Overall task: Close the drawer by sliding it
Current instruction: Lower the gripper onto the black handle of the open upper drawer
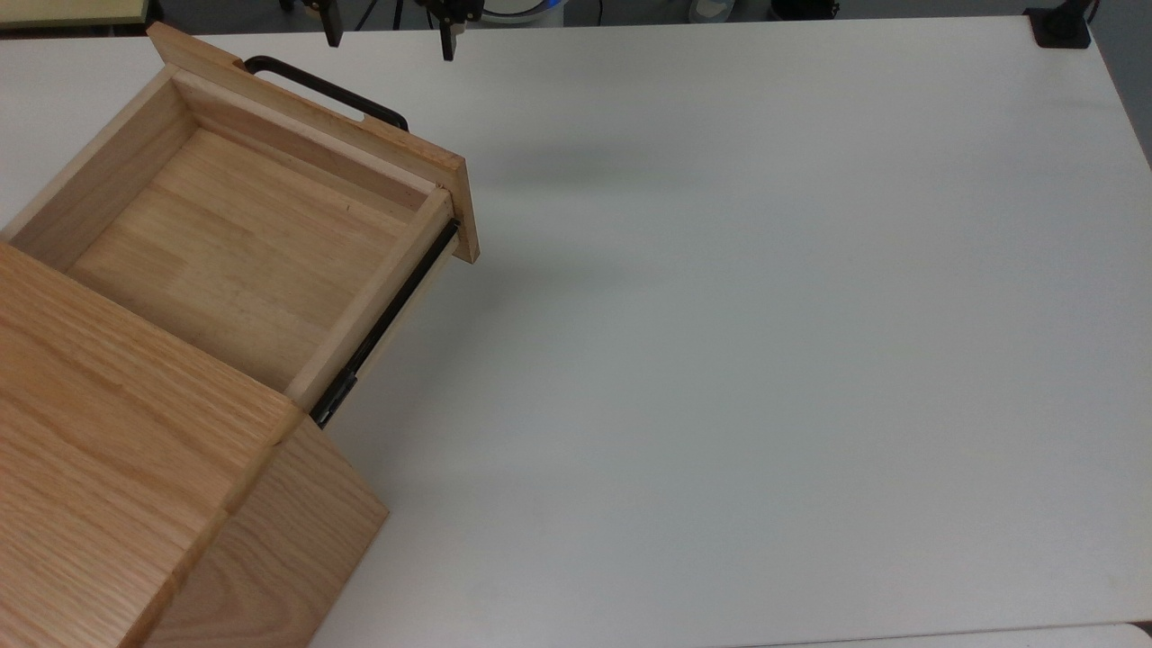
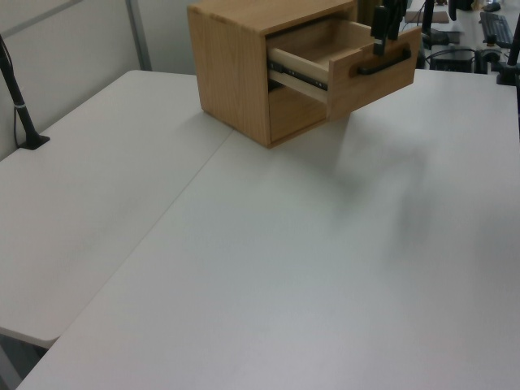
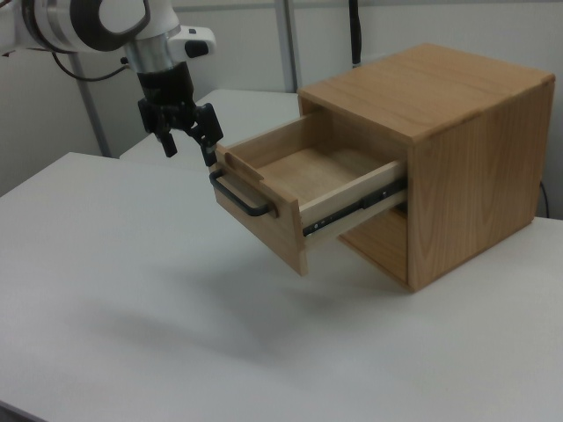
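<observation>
The light pine drawer (image 1: 225,243) stands pulled far out of the oak cabinet (image 1: 117,468), with nothing inside it. Its flat front panel (image 1: 360,135) carries a long black bar handle (image 1: 324,87), and a black side rail (image 1: 396,297) is exposed. My gripper (image 1: 391,49) hangs open and empty just beyond the handle, near the table's far edge in the top view. In the right view the gripper (image 3: 188,149) hovers above and to the left of the handle (image 3: 242,198), not touching it. In the left view the gripper (image 2: 384,28) overlaps the drawer front (image 2: 374,69).
The white table (image 1: 765,315) stretches wide to the top view's right of the cabinet. A black clamp base (image 1: 1057,27) sits at its far right corner. A black pole (image 2: 20,106) stands on the table at the left view's left edge.
</observation>
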